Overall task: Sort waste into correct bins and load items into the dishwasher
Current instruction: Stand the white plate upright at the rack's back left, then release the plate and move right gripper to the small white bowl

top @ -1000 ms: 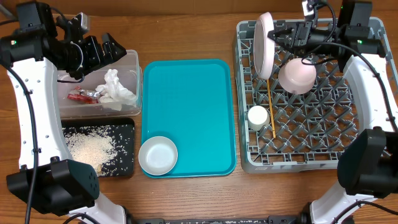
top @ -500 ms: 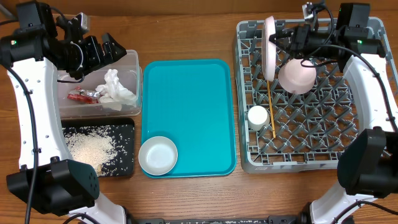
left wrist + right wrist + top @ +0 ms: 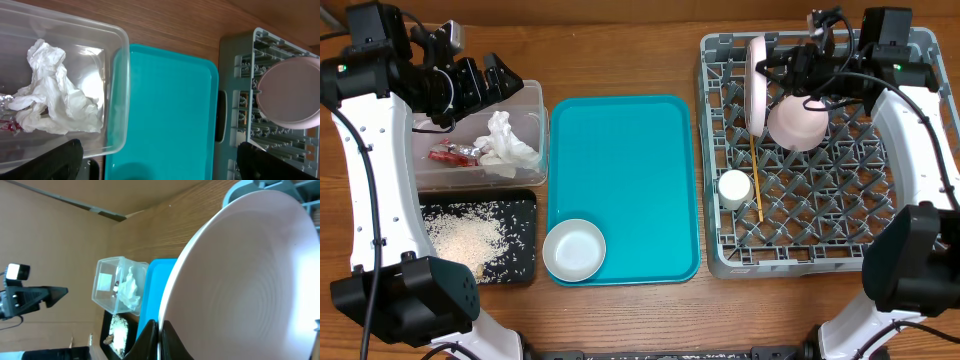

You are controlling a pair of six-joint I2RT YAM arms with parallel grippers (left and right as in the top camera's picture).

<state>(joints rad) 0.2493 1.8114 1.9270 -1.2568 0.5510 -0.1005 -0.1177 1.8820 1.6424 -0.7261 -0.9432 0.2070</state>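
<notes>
My right gripper [image 3: 788, 68] is shut on the rim of the pale pink plate [image 3: 757, 85], which stands on edge among the pegs at the far left of the grey dish rack [image 3: 820, 255]. In the right wrist view the plate [image 3: 250, 280] fills the right half of the frame, pinched at its edge by the fingers [image 3: 160, 340]. An upturned bowl [image 3: 798, 122], a small white cup [image 3: 734, 187] and chopsticks [image 3: 756, 178] sit in the rack. My left gripper [image 3: 495, 80] is open and empty above the clear tub [image 3: 533, 105], which holds the tissue [image 3: 505, 142] and the red wrapper [image 3: 450, 153].
The black tray [image 3: 525, 205] at the front left holds rice grains [image 3: 465, 238]. A teal tray [image 3: 630, 150] lies in the middle with a white bowl [image 3: 574, 250] at its near left corner.
My right gripper has moved the plate right and down, from a slightly tilted pose to edge-on among the rack pegs. The left arm has not moved.
</notes>
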